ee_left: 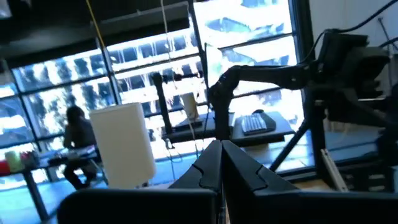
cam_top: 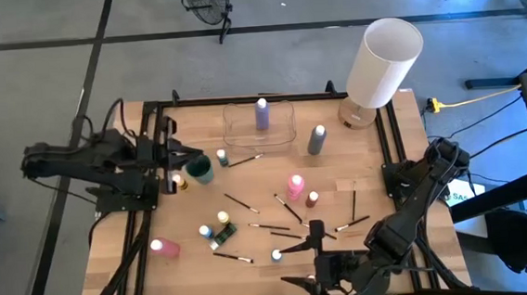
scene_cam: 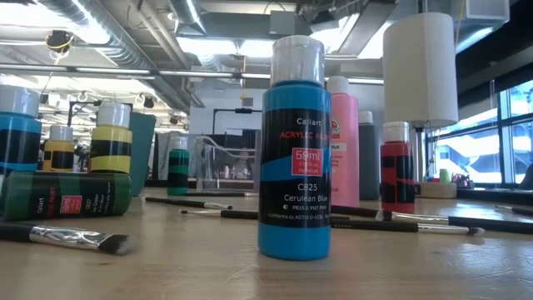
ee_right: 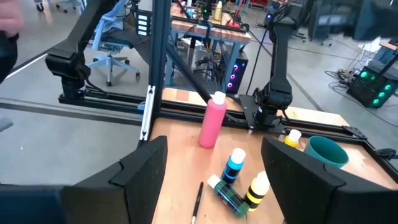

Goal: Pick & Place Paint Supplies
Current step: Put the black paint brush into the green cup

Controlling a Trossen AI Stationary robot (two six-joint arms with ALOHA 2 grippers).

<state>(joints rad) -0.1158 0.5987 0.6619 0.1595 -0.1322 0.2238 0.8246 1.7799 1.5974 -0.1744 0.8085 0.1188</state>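
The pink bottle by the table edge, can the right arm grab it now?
Probably yes. The right gripper has its fingers open, facing the upright pink bottle, with a paintbrush and small bottles between.

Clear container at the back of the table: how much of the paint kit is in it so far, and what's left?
Done: one purple bottle stands in the clear container. In hand: nothing; the right gripper hangs open above the near edge, and the left gripper is moving, shut, over the left side. Left: pink bottle, grey bottle, small bottles and the scattered paintbrushes.
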